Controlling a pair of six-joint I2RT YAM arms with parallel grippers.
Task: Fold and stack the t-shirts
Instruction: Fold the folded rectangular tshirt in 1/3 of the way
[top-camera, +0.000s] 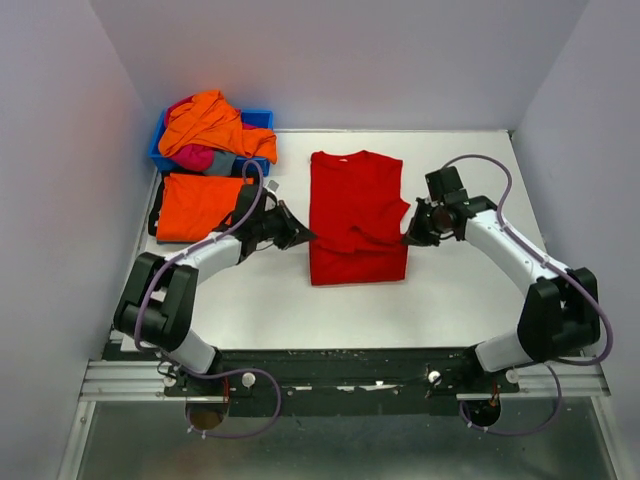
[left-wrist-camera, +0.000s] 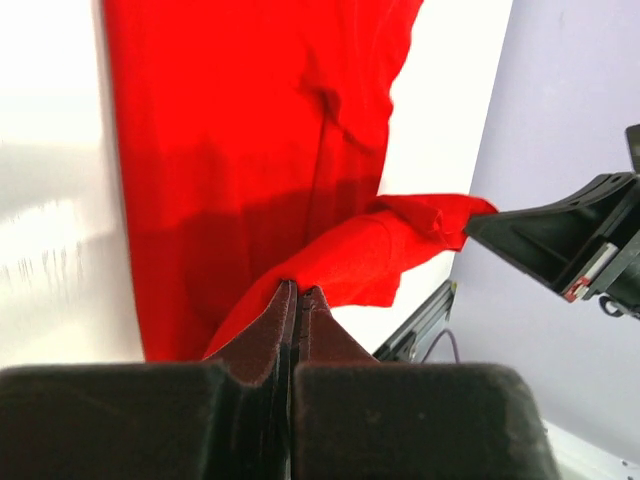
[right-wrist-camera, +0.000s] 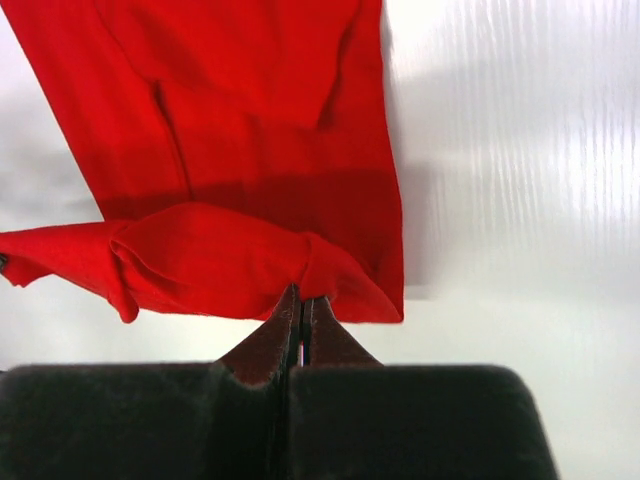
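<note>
- A red t-shirt (top-camera: 355, 215) lies flat at the middle of the white tabletop (top-camera: 450, 290), collar toward the far edge.
- The left gripper (top-camera: 300, 236) has its jaws closed on the shirt's left side, pinching a raised fold of red cloth.
- The right gripper (top-camera: 410, 236) is clamped on the opposite side. A rumpled band of cloth runs across the shirt between the two grippers.
- A folded orange t-shirt (top-camera: 198, 205) rests by the tabletop's left edge, well apart from the red one. From above, the left arm (top-camera: 215, 250) covers its near right corner.
- A blue plastic bin (top-camera: 262, 120) stands at the far left corner, just beyond the folded shirt. A crumpled orange shirt (top-camera: 210, 120) is heaped over its rim, with a magenta-pink shirt (top-camera: 195, 157) and a grey shirt (top-camera: 222, 162) showing beneath.
</note>
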